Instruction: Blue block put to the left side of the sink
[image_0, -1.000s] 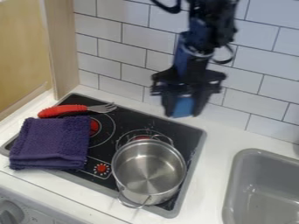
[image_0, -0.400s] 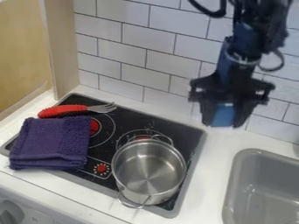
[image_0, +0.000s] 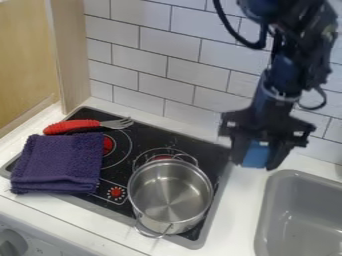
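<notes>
The black gripper hangs over the white counter, between the stove's right edge and the upper left corner of the sink. It is shut on the blue block, which sits between its two fingers. The grey sink lies at the right edge of the view, just right of and below the gripper. How far the block is above the counter I cannot tell exactly.
A steel pot stands on the black stove, left of the gripper. On the stove's left side lie a folded purple towel and a red-handled fork. A tiled wall rises behind.
From above the back of the stove, the gripper has moved right with the blue block in it, and most recently lower, toward the counter. The pot, towel and fork have stayed put.
</notes>
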